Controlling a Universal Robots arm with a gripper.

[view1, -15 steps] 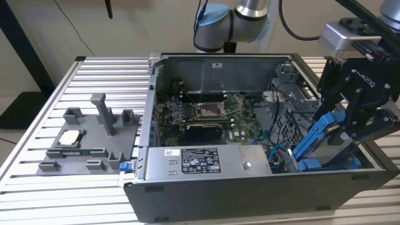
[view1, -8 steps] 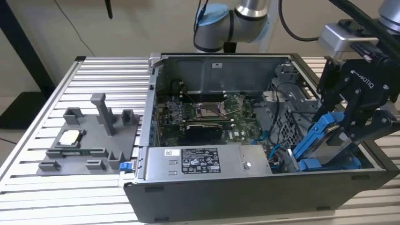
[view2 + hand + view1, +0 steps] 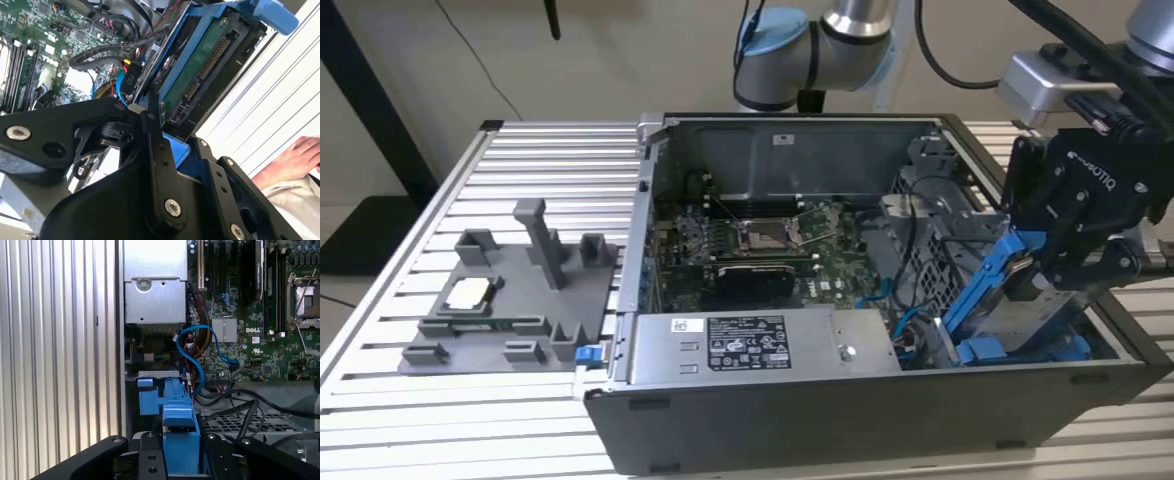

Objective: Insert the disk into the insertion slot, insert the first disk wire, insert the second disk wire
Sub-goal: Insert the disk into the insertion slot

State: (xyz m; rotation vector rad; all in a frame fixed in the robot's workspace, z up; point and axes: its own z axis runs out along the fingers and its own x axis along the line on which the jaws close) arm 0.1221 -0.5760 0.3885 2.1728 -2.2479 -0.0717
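Gripper (image 3: 1051,268), fingers pinching the blue-framed disk (image 3: 1025,318), holds it tilted, lower end at the insertion slot (image 3: 1078,349), inside the open computer case (image 3: 854,425).

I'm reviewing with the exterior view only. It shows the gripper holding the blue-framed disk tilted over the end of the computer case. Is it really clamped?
Observer: Yes. In the first wrist view the gripper is shut on the blue frame of the disk.
Reviewer: Any wire on it?
Observer: I see none. The second wrist view shows its green circuit board and a bare connector.
Reviewer: Anyone nearby?
Observer: A person's hand shows past the ribbed table in that view.
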